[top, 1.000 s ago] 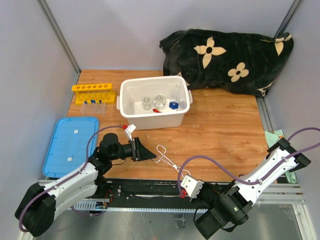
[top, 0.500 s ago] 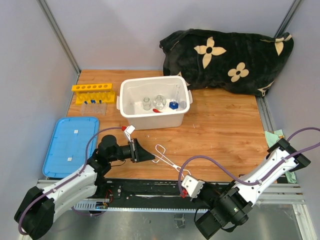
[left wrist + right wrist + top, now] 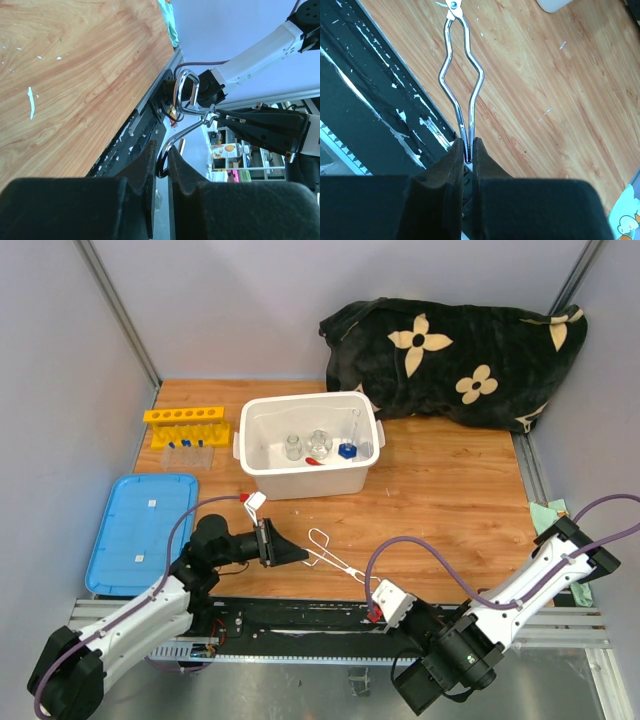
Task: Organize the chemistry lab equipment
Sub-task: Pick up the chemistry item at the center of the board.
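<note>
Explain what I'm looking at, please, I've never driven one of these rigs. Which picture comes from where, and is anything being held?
Two robot arms sit at the near edge of a wooden table. The wide picture looks down from above. The other two come from a camera on each wrist. On the table are a white bin with glassware inside, a blue lid, a yellow tube rack and a black blanket. Both arms hold the metal tweezers: the left fingers are shut on one end, the right fingers on the other.
</note>
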Robot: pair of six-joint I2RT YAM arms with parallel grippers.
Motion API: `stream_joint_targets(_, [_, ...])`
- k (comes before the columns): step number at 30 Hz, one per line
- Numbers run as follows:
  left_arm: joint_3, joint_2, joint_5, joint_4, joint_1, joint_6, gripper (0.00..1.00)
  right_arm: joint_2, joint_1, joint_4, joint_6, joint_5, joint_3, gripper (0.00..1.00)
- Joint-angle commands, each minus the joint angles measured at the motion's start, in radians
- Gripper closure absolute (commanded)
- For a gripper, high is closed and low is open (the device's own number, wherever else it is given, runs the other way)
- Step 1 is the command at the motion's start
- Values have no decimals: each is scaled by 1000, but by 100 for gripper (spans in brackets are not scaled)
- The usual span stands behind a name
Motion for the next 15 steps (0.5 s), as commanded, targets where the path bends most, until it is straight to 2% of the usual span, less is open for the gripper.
stream_joint_targets(1, [-21, -30, -16, -59, 1, 10, 100, 10, 16, -128, 140, 73, -15, 97])
stream_joint_targets(4, [-20, -42, -30, -83, 1, 13, 100, 23, 16, -138, 160, 71, -15, 90])
stream_joint_targets(10, [-18, -40, -46, -103, 0, 22, 100, 54, 16, -148, 168, 73, 5, 59])
stream_joint_targets(15, [-16, -38, -53, -116, 1, 32, 100, 76, 16, -149, 169, 77, 16, 47])
